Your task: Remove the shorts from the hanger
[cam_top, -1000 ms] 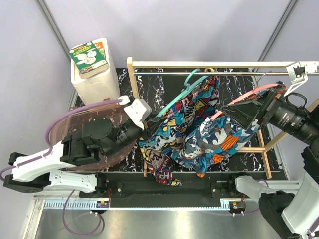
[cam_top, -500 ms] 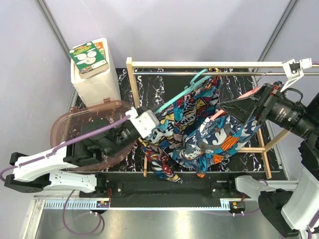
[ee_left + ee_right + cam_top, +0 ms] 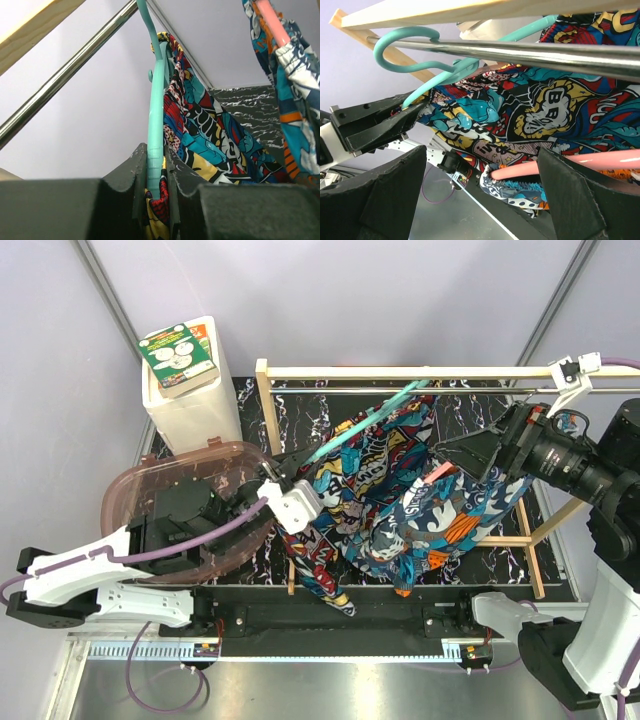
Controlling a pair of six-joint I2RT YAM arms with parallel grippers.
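so the left gripper [image 3: 156, 167] clamps the teal hanger [image 3: 156, 115] (maybe some comic shorts [image 3: 205, 135] too, hard to tell) to steady it on the rail [image 3: 520, 50], while the right gripper [image 3: 482, 187] sits wide open by the pink hanger [image 3: 570, 162] carrying the teal-orange shorts [image 3: 455, 515], ready to grab.

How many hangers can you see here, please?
2: a teal hanger, pinched in the left end effector, carrying the comic shorts; a pink hanger to its right, carrying the teal shorts. More may be hidden.

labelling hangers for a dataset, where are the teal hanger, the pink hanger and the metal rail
teal hanger [image 3: 155, 125]: left wrist view, on its straight arm
pink hanger [image 3: 590, 161]: right wrist view, on its arm
metal rail [image 3: 520, 50]: right wrist view, mid-span
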